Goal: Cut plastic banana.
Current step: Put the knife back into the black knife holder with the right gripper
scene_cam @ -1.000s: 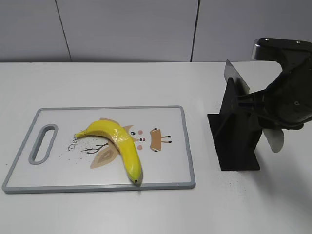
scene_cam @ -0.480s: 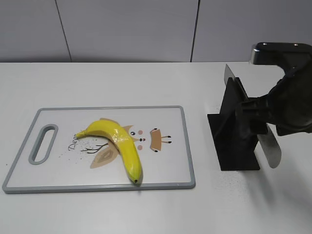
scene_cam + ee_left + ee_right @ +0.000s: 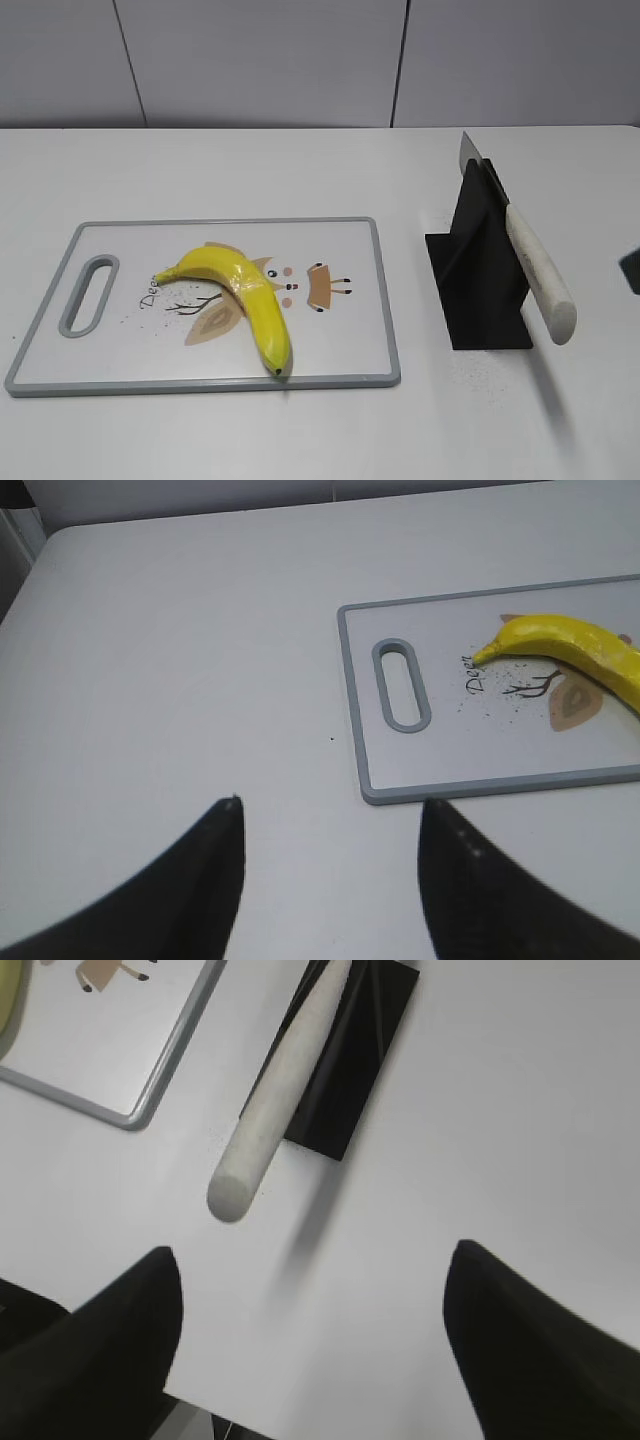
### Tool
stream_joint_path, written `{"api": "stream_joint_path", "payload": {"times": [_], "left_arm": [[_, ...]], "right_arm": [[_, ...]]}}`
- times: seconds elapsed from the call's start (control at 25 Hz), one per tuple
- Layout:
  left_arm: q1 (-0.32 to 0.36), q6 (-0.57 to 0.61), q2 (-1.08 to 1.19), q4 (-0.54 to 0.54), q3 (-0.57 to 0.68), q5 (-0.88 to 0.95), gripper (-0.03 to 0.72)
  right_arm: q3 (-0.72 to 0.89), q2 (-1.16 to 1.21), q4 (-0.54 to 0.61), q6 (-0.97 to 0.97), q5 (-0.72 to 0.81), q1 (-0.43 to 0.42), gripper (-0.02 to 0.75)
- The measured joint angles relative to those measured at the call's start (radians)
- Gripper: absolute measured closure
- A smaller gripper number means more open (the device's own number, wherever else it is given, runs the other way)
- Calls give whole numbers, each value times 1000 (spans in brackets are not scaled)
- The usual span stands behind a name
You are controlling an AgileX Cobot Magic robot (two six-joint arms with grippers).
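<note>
A yellow plastic banana lies whole on the white cutting board with a grey rim and a cartoon print. It also shows in the left wrist view. A knife with a white handle rests in a black stand, blade tip up at the back; the handle also shows in the right wrist view. My left gripper is open and empty over bare table left of the board. My right gripper is open and empty, near the table's front edge, apart from the knife handle.
The board's handle slot is at its left end. The white table ends near my right gripper, where its front edge shows. A grey panelled wall stands behind the table.
My right arm has pulled away from the knife stand and left the exterior view to the right. The knife stays in the stand. The banana has not moved.
</note>
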Motion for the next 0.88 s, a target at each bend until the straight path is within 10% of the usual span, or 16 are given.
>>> {"api": "stream_joint_path", "payload": {"times": [0.88], "left_arm": [[0, 0, 0, -1, 0, 0, 174]], "right_arm": [[292, -771, 9, -37, 115, 0, 144]]}}
